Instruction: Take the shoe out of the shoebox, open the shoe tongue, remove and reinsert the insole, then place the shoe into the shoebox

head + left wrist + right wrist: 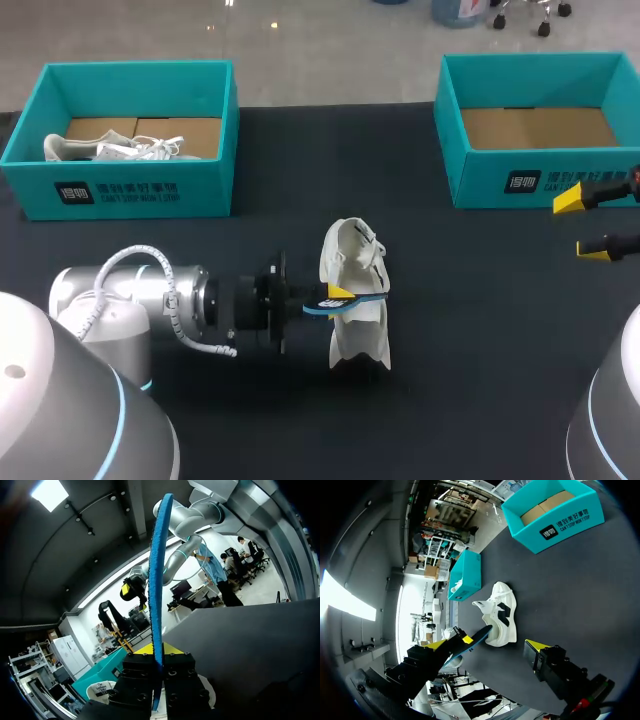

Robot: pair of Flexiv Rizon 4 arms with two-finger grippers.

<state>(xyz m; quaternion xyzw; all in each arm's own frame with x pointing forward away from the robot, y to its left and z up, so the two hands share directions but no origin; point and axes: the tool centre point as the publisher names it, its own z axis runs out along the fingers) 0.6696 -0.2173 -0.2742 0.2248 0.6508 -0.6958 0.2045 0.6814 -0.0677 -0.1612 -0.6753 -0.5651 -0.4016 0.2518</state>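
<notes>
The left tool (340,297) grips the blue insole (318,309), its tip at the white shoe (352,255) mid-desk (480,340), while the right tool (583,226) gapes wide by the right box (520,182), dark-lettered like the left box (130,192).

Dark matte table (480,380), evenly lit

Print stands on the front walls of two teal boxes. The left shoebox (205,190) carries a dark square logo patch (74,192) with two short lines of dark lettering (135,191) just beside it. The right shoebox (480,180) bears a matching patch (523,181) and matching lettering (572,178). In the head view the characters are too small to make out; the right wrist view shows the same layout on the right shoebox.
</notes>
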